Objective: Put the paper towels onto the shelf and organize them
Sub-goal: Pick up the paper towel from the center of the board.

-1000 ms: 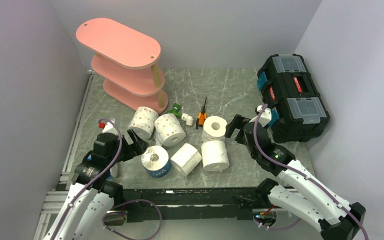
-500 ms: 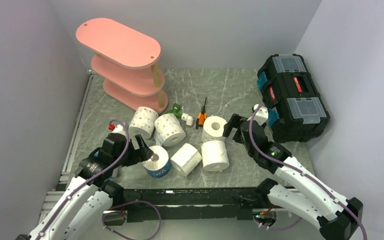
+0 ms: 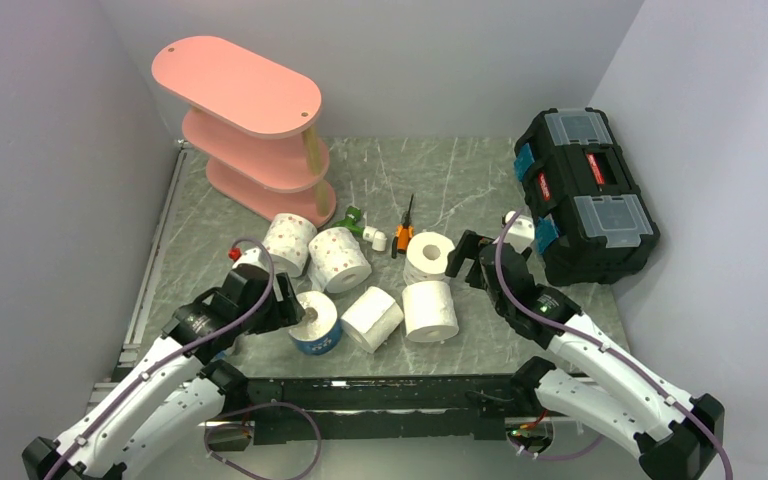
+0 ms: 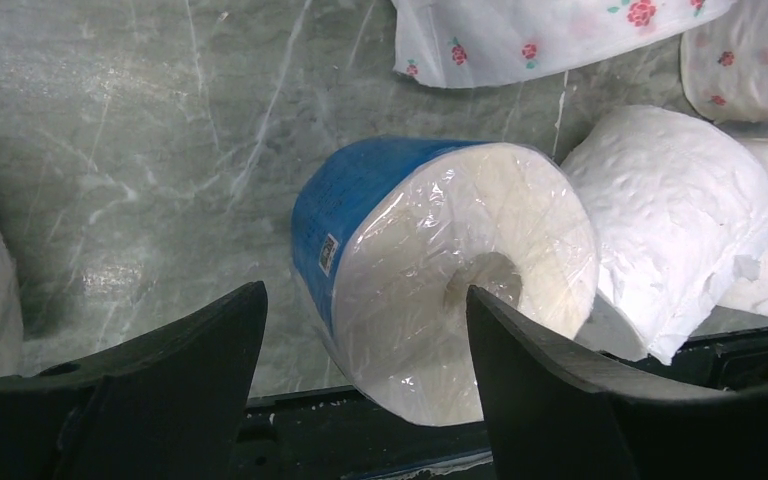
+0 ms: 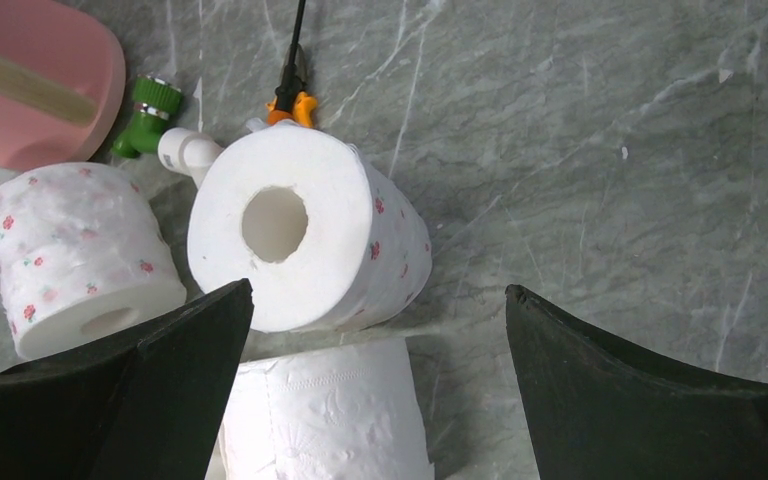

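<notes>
The pink three-tier shelf [image 3: 250, 130] stands at the far left with nothing on it. Several paper towel rolls lie on the table in front of it. They include two pink-dotted ones [image 3: 287, 243], a blue-wrapped one [image 3: 312, 322] and plain ones [image 3: 372, 318]. My left gripper [image 3: 290, 303] is open. In the left wrist view its jaws [image 4: 365, 292] straddle the blue-wrapped roll [image 4: 440, 280] without touching it. My right gripper [image 3: 465, 262] is open and empty. In the right wrist view it [image 5: 377, 288] hovers over a dotted roll [image 5: 300, 240] and a plain roll [image 5: 325, 410].
A black toolbox [image 3: 585, 195] stands at the right. A green-and-white tool [image 5: 160, 130] and an orange screwdriver [image 5: 292, 80] lie behind the rolls. Grey walls close in on three sides.
My left gripper has moved down toward the blue-wrapped roll. My right gripper has barely moved. No roll has moved.
</notes>
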